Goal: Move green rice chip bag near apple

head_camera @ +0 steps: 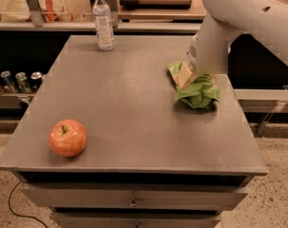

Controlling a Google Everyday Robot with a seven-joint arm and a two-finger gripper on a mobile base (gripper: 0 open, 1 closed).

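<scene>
The green rice chip bag (198, 92) lies crumpled on the right side of the grey table (129, 108). My gripper (187, 75) comes down from the upper right and sits on the bag's left top end, with a pale finger against the foil. The white arm hides the bag's upper part. The apple (67, 137) is red-orange and stands near the table's front left corner, far from the bag.
A clear water bottle (104, 22) stands upright at the table's back edge. Several cans (15, 81) sit on a low shelf to the left. A counter with items runs behind the table. Drawers are below the tabletop.
</scene>
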